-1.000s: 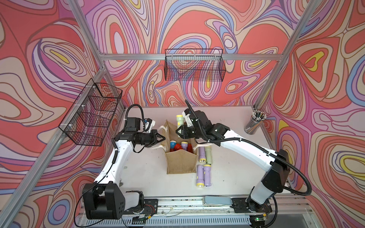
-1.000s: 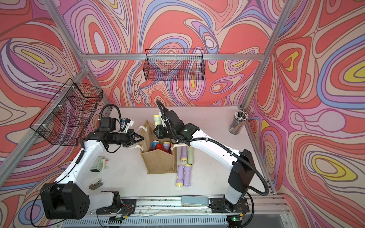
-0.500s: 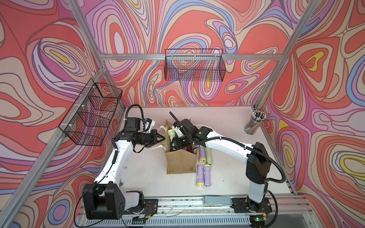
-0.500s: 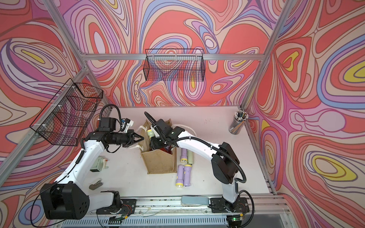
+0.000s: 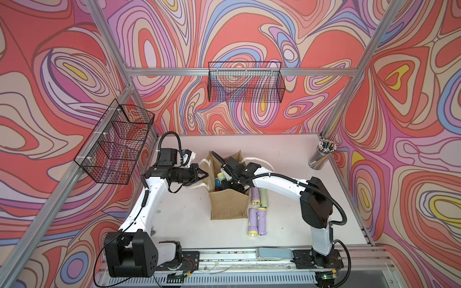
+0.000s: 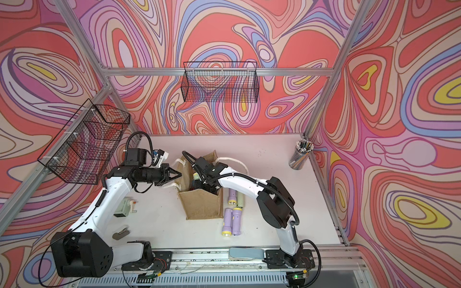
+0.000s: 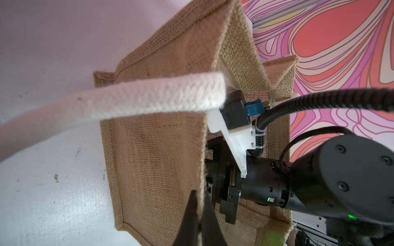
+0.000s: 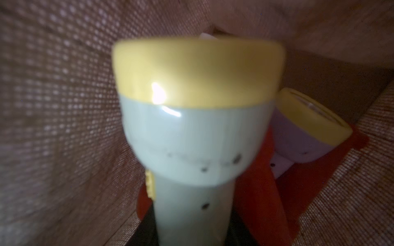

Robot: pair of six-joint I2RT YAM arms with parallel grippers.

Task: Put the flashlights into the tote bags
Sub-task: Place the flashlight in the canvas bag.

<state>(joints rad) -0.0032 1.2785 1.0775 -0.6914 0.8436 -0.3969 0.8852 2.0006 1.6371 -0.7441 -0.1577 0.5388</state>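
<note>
- Within the last second the right arm (image 5: 274, 181) has folded in. Its wrist has dropped from above the far rim into the mouth of the tote bag (image 5: 229, 204), which stands near the counter's middle.
- The right jaws are now below the rim, clamped on the barrel of a pale green flashlight (image 8: 191, 138) with a yellow head.
- The right wrist view shows burlap all round. A lilac flashlight (image 8: 298, 132) and red shapes (image 8: 255, 202) (most likely more torches) lie underneath. This one is inside but not yet let go, so release looks like the next step.
- The left arm (image 5: 149, 199) has not shifted. The left jaws stay pinched together on the top edge of the bag's left wall, holding the mouth wide, with a white rope handle (image 7: 138, 95) hanging across that wrist's view.
- Four flashlights (image 5: 261, 220) still lie on the counter (image 5: 187, 219) just beside the bag's right wall, three lilac and one pale green. The task looks well along but not finished.
- The counter is pale and scuffed, with a cup of pencils (image 5: 321, 157) at its far right corner.
- The walls (image 5: 249, 37) swirl in red, lilac and cream behind an aluminium frame (image 5: 174, 72). Black wire baskets (image 5: 245, 82) hang at the back and on the left.
</note>
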